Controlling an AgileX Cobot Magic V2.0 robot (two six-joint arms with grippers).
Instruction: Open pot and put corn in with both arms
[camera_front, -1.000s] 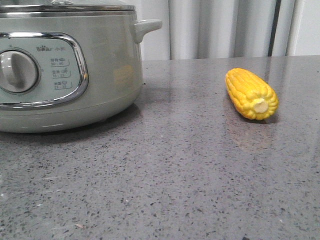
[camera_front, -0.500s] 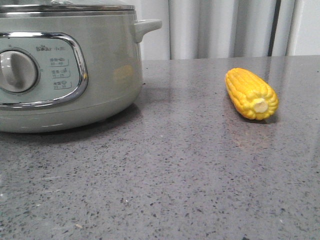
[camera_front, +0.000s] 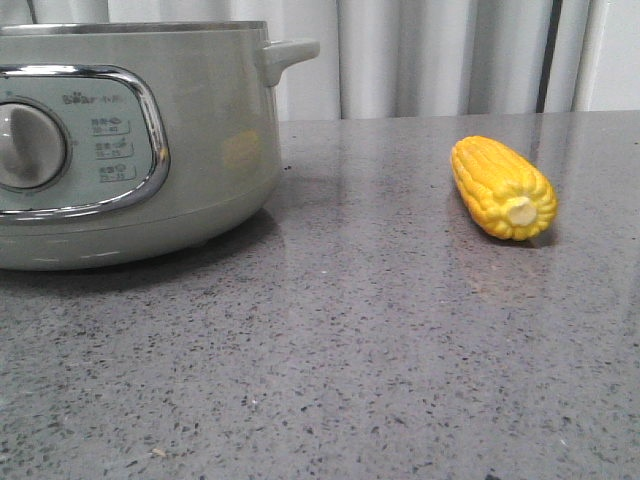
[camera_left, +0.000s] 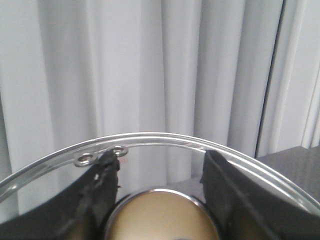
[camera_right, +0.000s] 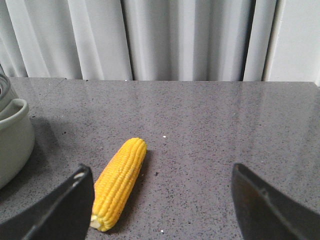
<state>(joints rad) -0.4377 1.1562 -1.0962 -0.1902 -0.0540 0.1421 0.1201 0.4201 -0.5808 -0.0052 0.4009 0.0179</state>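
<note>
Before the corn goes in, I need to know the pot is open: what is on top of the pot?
Nothing sits on the pot in the front view; its rim shows bare. The left gripper holds a glass lid against the curtain. The pot's inside is hidden.

Sage-green pot (camera_front: 200, 150), bright-yellow corn (camera_front: 502, 187), speckled grey table (camera_front: 350, 350).

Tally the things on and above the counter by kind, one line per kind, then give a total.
Pot: 1
Corn: 1
Glass lid, held in the left gripper: 1
Total: 3
</note>
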